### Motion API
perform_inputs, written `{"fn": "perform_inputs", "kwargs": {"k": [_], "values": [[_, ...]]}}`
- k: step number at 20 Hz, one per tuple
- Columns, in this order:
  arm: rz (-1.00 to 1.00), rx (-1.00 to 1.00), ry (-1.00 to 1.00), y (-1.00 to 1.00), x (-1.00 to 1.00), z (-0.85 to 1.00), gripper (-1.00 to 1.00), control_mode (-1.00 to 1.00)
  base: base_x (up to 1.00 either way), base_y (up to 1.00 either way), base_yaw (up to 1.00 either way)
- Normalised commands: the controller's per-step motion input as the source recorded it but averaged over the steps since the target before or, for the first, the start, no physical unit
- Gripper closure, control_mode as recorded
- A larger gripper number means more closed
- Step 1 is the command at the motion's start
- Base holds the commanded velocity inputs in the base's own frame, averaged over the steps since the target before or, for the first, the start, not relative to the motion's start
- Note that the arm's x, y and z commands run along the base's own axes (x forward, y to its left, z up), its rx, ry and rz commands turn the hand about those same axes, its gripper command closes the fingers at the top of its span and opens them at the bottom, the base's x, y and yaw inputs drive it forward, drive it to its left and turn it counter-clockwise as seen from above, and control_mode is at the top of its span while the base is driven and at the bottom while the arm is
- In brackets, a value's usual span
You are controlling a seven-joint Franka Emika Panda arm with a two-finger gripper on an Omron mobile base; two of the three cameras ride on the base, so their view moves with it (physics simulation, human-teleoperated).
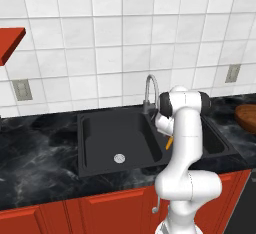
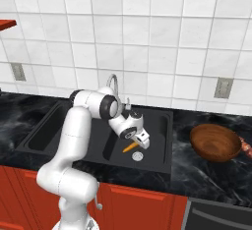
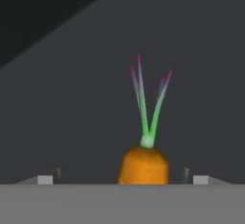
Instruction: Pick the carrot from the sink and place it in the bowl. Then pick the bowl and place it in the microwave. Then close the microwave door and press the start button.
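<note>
The hand [image 2: 140, 142], low in the sink's [image 2: 160, 121] right basin, brackets the carrot [image 3: 143, 165] between its fingers, though whether they grip it I cannot tell, so it should squeeze firmly before lifting toward the bowl [image 2: 215, 142] on the worktop [image 2: 216, 172] alongside.

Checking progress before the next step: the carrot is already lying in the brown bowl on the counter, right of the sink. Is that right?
Not quite. The carrot is not in the bowl; the right base view shows it down in the sink beside a drain, at the gripper. The bowl does sit on the counter right of the sink.
</note>
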Motion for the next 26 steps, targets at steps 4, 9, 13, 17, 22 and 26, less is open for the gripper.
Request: {"fn": "perform_inputs", "kwargs": {"k": [4, 9, 13, 17, 22, 26], "values": [[0.00, 0.01, 0.01, -0.07, 0.00, -0.03, 1.00, -1.00, 0.00, 0.00, 0.00], [0.00, 0.05, 0.00, -0.10, 0.00, 0.00, 1.00, -1.00, 0.00, 0.00, 0.00], [0.01, 0.02, 0.01, -0.39, -0.04, 0.41, 1.00, -1.00, 0.00, 0.00, 0.00], [0.06, 0.00, -0.06, -0.38, -0.27, 0.97, 1.00, -1.00, 0.00, 0.00, 0.00], [0.13, -0.06, -0.18, -0.33, -0.51, 1.00, 1.00, -1.00, 0.00, 0.00, 0.00], [0.13, -0.18, -0.20, -0.45, -0.73, 1.00, 1.00, -1.00, 0.00, 0.00, 0.00]]}}
